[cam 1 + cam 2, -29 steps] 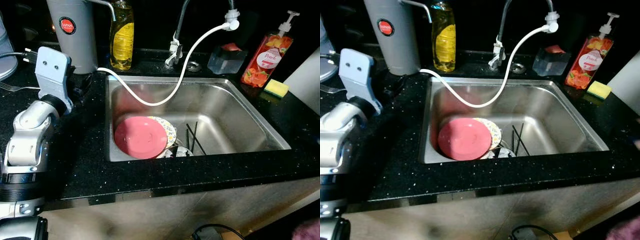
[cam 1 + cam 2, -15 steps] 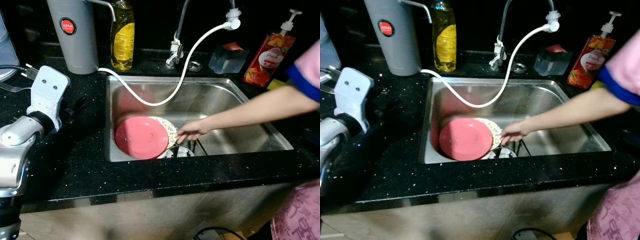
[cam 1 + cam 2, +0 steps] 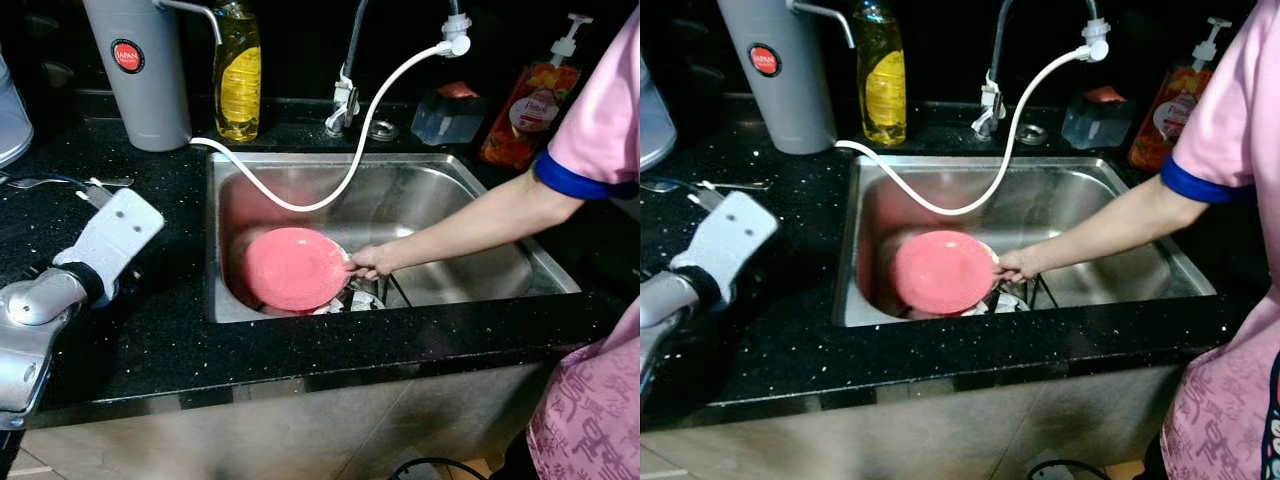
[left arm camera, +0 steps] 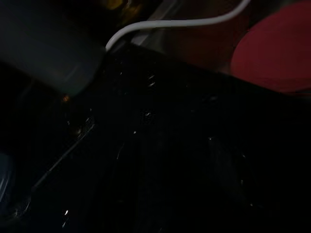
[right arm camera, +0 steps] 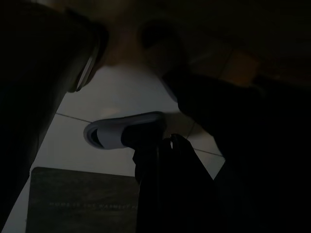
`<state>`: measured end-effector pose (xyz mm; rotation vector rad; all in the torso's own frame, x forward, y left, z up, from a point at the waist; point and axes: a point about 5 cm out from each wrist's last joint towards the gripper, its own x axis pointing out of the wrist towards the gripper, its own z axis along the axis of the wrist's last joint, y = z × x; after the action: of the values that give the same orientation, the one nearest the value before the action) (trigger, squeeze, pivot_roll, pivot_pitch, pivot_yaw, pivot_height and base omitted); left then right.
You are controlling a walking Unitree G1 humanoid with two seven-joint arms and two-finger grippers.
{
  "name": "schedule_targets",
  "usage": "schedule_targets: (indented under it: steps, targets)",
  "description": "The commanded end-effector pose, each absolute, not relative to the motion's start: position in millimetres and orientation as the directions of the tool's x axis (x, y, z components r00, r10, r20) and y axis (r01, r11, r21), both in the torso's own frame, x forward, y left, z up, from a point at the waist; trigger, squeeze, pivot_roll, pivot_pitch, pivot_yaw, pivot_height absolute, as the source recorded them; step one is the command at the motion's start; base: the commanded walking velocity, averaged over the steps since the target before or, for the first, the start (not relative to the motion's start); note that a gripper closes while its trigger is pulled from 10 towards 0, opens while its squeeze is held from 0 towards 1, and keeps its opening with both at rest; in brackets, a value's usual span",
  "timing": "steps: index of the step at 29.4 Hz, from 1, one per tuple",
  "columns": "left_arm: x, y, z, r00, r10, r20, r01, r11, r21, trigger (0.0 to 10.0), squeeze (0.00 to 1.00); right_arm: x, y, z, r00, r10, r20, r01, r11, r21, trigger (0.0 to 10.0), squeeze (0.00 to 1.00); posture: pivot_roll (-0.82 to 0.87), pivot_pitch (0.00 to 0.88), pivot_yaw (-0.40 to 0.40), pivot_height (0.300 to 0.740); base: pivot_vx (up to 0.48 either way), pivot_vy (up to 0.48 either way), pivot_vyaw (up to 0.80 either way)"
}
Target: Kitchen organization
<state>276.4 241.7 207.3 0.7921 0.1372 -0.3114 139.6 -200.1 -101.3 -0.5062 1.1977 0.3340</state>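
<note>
A person's hand point(image 3: 369, 262) had come into the sink point(image 3: 480, 195) within the last second and now held the rim of the pink plate point(image 3: 296, 268), tilting it up over the other dishes. By my judgement the person, not the robot, was handling the dishes at this point. The left gripper point(image 3: 112, 237) had swung lower over the black desk point(image 3: 150, 330), beside the sink, touching nothing I could see; its opening could not be judged. The right arm hung idle
</note>
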Motion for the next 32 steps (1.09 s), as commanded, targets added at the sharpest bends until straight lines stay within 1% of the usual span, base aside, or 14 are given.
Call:
schedule_targets:
  steps: [1,6,7,8,10,12,14,16,17,19,21,26,28,32]
  targets:
    - [275.3,238.9,202.5,0.93,-0.245,-0.273,0.367,0.595,0.716,10.0,0.0,139.7,-206.5,-100.3,0.335,-0.035,-0.942,-0.493,0.845,-0.207,10.0,0.0,0.18,0.0,-0.086,0.74,0.0,0.0,0.0]
    - [278.7,232.8,201.6,0.936,-0.251,-0.247,0.351,0.602,0.717,10.0,0.0,140.8,-205.8,-100.0,0.337,-0.032,-0.941,-0.493,0.845,-0.205,10.0,0.0,0.18,0.0,-0.086,0.74,0.0,0.0,0.0]
    - [281.2,231.0,206.1,0.943,-0.256,-0.214,0.331,0.632,0.701,10.0,0.0,140.1,-205.4,-100.3,0.336,-0.03,-0.941,-0.494,0.845,-0.204,10.0,0.0,0.18,0.0,-0.087,0.74,0.0,0.0,0.0]
    - [287.0,228.0,218.2,0.958,-0.259,-0.121,0.275,0.721,0.636,10.0,0.0,137.8,-205.2,-101.1,0.332,-0.03,-0.943,-0.496,0.845,-0.201,10.0,0.0,0.18,0.0,-0.087,0.74,0.0,0.0,0.0]
    - [292.8,227.1,230.6,0.972,-0.235,-0.019,0.21,0.827,0.522,10.0,0.0,135.5,-205.5,-101.8,0.326,-0.031,-0.945,-0.498,0.844,-0.199,10.0,0.0,0.18,0.0,-0.087,0.74,0.0,0.0,0.0]
    - [294.7,227.3,235.0,0.975,-0.22,0.016,0.187,0.863,0.469,10.0,0.0,134.8,-205.8,-102.0,0.325,-0.031,-0.945,-0.499,0.843,-0.199,10.0,0.0,0.18,0.0,-0.087,0.74,0.0,0.0,0.0]
    - [300.3,236.6,244.2,0.992,-0.085,0.09,0.056,0.956,0.288,10.0,0.0,134.2,-206.5,-102.1,0.323,-0.034,-0.946,-0.499,0.843,-0.2,10.0,0.0,0.18,0.0,-0.087,0.74,0.0,0.0,0.0]
    - [301.5,240.6,246.4,0.994,-0.033,0.105,0.008,0.973,0.231,10.0,0.0,134.2,-206.7,-102.1,0.323,-0.034,-0.946,-0.498,0.844,-0.201,10.0,0.0,0.18,0.0,-0.087,0.74,0.0,0.0,0.0]
    - [303.5,244.6,245.2,0.998,0.017,0.068,-0.03,0.98,0.198,10.0,0.0,134.3,-207.2,-102.0,0.323,-0.035,-0.946,-0.497,0.844,-0.201,10.0,0.0,0.18,0.0,-0.093,0.74,0.0,0.0,0.0]
    - [304.9,245.8,243.9,0.999,0.031,0.036,-0.037,0.983,0.179,10.0,0.0,134.5,-207.4,-101.9,0.323,-0.036,-0.946,-0.497,0.844,-0.202,10.0,0.0,0.18,0.0,-0.094,0.74,0.0,0.0,0.0]
    - [305.0,240.0,244.4,1.0,-0.029,-0.007,0.029,1.0,0.003,10.0,0.0,136.5,-207.8,-101.1,0.327,-0.037,-0.944,-0.498,0.843,-0.205,10.0,0.0,0.18,0.0,-0.097,0.74,0.0,0.0,0.0]
    - [304.7,239.2,249.3,0.999,-0.016,-0.03,0.015,1.0,-0.017,10.0,0.0,139.1,-207.2,-100.3,0.332,-0.035,-0.942,-0.499,0.842,-0.207,10.0,0.0,0.18,0.0,-0.1,0.74,0.0,0.0,0.0]
    - [303.8,237.5,258.0,0.999,-0.044,-0.004,0.044,0.997,0.066,10.0,0.0,140.1,-206.9,-100.0,0.334,-0.033,-0.942,-0.5,0.841,-0.207,10.0,0.0,0.18,0.0,-0.101,0.74,0.0,0.0,0.0]
    - [299.8,227.6,263.3,0.992,-0.128,-0.005,0.128,0.989,0.067,10.0,0.0,140.6,-206.4,-100.0,0.335,-0.033,-0.941,-0.501,0.84,-0.208,10.0,0.0,0.18,0.0,-0.1,0.74,0.0,0.0,0.0]
